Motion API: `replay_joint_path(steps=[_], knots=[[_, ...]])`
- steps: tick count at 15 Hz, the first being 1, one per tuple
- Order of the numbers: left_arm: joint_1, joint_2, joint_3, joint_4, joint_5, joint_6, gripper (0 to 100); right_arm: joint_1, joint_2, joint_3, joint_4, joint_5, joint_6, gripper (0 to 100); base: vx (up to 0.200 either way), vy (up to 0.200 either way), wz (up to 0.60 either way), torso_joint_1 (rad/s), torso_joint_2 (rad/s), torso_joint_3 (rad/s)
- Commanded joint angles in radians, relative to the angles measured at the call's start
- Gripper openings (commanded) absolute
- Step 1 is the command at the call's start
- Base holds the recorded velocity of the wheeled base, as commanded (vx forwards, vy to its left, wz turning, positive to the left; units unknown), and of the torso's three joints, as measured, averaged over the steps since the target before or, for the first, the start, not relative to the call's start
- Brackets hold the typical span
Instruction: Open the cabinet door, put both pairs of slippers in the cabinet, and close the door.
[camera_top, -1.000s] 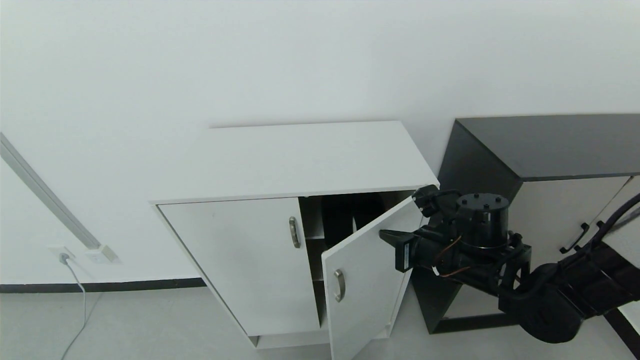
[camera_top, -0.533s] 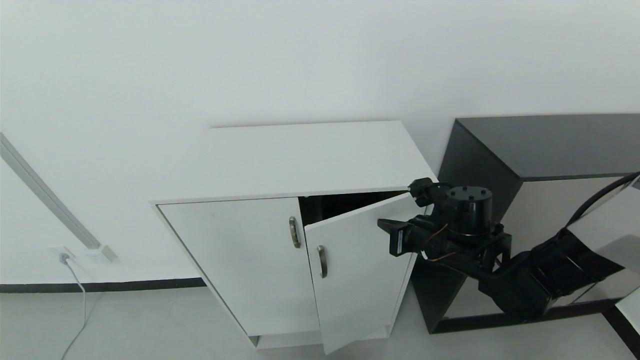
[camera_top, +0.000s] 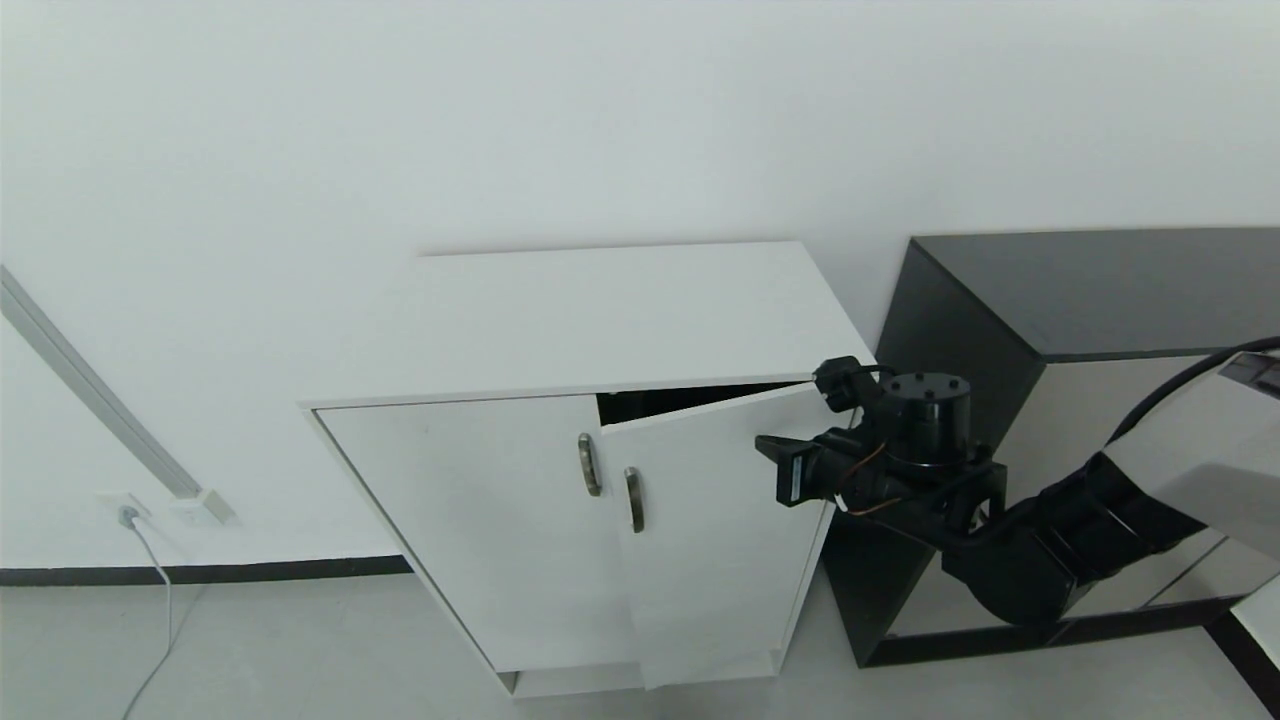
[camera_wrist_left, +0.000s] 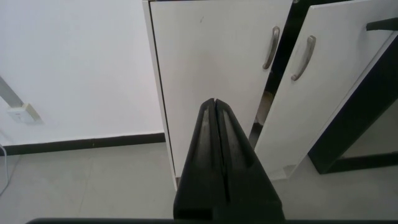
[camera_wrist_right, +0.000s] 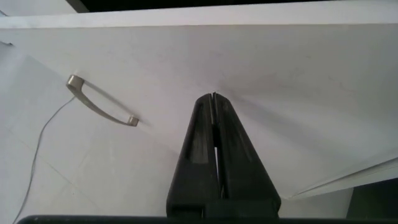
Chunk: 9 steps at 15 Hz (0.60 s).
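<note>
Cabinet (camera_top: 620, 310): white, two doors, on floor (camera_top: 300, 650) against wall (camera_top: 600, 120).
R door (camera_top: 715, 540): ajar; narrow dark gap under cabinet top, handle-side edge stands a bit out past L door (camera_top: 470, 520).
L door: flush w/ cabinet front.
Handles: L handle (camera_top: 589, 464) & R handle (camera_top: 633, 499), metal bars, near each other at cabinet's middle.
R claw (camera_wrist_right: 213, 98): fingers pressed together, nothing held; tip touching R door's front face, upper part, toward hinge side.
L claw (camera_wrist_left: 215, 102): fingers together, empty; low in front of cabinet, apart from it, pointing at L door.
Dark cabinet (camera_top: 1100, 290): just beside cabinet's right side.
Socket (camera_top: 125, 510): on wall left of cabinet; cable (camera_top: 165, 610) hangs to floor.
</note>
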<state>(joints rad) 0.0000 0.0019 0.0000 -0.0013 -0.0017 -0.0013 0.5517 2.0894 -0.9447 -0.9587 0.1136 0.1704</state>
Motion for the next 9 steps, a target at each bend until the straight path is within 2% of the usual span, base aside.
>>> replay_joint_path(steps=[1, 9], knots=[[0.0, 0.0, -0.002, 0.0, 0.0, 0.0, 0, -0.009, 0.02, -0.011, 0.0, 0.001, 0.0, 0, 0.0, 0.0, 0.0, 0.0, 0.0, 0.0], [0.0, 0.0, 0.0, 0.0, -0.001, 0.001, 0, -0.03, 0.052, -0.072, 0.011, 0.001, 0.0, 0, 0.0, 0.0, 0.0, 0.0, 0.0, 0.0]])
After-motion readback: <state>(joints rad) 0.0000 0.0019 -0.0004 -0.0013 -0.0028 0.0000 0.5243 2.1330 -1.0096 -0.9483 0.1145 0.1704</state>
